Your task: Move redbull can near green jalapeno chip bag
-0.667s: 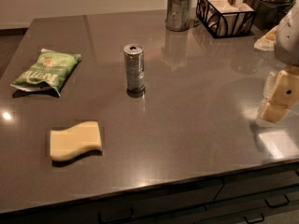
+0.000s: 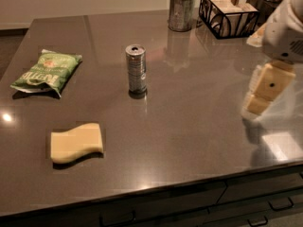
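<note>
The redbull can (image 2: 136,69) stands upright left of centre on the dark countertop (image 2: 189,126). The green jalapeno chip bag (image 2: 46,72) lies flat at the far left, well apart from it. A yellow sponge (image 2: 76,142) lies lower left. The gripper (image 2: 265,91) hangs at the right edge, far from the can; it is open.

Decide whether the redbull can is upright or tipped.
Upright: the redbull can stands on its base, round top up. The gripper hangs far right, apart from it.
</note>
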Controlling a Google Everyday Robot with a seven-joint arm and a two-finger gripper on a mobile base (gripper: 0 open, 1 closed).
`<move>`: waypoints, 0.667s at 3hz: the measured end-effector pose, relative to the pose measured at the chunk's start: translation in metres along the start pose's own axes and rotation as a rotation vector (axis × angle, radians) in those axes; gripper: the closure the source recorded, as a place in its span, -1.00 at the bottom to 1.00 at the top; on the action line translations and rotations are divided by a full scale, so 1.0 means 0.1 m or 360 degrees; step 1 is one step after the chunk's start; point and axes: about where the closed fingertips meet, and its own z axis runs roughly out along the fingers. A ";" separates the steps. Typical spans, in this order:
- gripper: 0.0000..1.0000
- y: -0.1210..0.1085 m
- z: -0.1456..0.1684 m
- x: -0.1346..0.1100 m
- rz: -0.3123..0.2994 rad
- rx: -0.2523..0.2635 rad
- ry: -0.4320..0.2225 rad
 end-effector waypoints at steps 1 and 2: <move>-1.00 -0.22 0.28 -0.35 0.0058 0.0031 -0.0076; -1.00 -0.45 0.56 -0.70 0.0138 0.0065 -0.0206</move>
